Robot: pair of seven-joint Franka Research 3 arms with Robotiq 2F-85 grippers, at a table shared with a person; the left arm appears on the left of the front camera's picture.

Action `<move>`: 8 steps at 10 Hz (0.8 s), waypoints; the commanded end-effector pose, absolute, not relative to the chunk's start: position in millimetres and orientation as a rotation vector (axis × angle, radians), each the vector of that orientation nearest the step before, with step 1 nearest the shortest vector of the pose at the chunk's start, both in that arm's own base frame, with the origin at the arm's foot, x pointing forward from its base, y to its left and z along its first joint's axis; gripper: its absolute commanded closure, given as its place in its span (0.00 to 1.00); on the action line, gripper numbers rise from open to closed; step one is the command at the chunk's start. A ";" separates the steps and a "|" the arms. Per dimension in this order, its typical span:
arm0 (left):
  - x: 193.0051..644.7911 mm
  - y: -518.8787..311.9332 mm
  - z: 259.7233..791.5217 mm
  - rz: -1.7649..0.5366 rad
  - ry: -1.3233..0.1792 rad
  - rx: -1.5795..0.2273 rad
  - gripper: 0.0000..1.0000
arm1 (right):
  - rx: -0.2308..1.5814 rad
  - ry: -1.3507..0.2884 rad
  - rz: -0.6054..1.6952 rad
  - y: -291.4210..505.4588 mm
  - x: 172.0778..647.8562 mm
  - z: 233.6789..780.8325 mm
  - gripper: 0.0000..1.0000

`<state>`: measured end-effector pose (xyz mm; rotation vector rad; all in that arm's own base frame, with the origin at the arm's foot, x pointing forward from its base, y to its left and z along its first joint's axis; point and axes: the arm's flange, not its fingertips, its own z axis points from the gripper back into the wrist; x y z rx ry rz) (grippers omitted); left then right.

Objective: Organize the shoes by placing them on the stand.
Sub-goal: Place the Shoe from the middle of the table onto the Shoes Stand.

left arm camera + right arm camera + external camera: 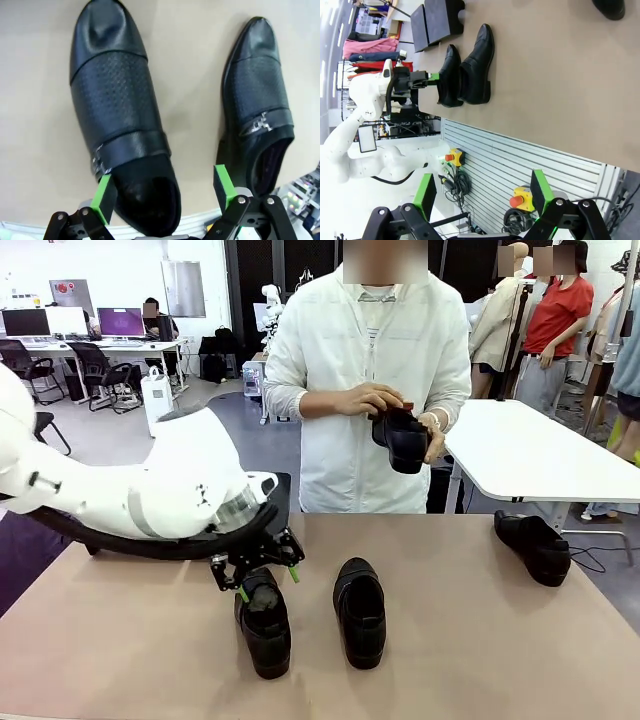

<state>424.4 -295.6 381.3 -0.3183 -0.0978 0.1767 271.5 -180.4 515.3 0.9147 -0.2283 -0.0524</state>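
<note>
Step in hand, likely: pickup approach. Left gripper jaws spread, empty, over heel opening of glossy black leather loafer, lower centre-left of front view. Right gripper jaws released, empty. Low matte-black flat stand upper left of right wrist view. Next probably: descend, pinch heel rim, lift.

The black leather slip-on loafer near the tan tabletop's front edge has a smooth, softly glossy toe and a finely pitted vamp. Its strap carries a small silvery ornament, probably metal. The tabletop looks smooth and matt. The two low black rectangular platforms toward its far edge look matt.
</note>
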 end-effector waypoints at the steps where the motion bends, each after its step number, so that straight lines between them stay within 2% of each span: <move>1: 440.5 -308.8 372.9 0.185 -0.164 -0.294 0.00 | 0.906 -0.231 -0.035 -182.1 268.8 515.0 0.00; 5: 441.4 -320.2 354.6 0.150 -0.017 -0.260 0.00 | 0.906 -0.231 -0.035 -182.1 268.8 515.0 0.00; 8: 415.6 -318.9 371.8 0.126 0.007 -0.231 0.00 | 0.906 -0.231 -0.035 -182.1 268.8 515.0 0.00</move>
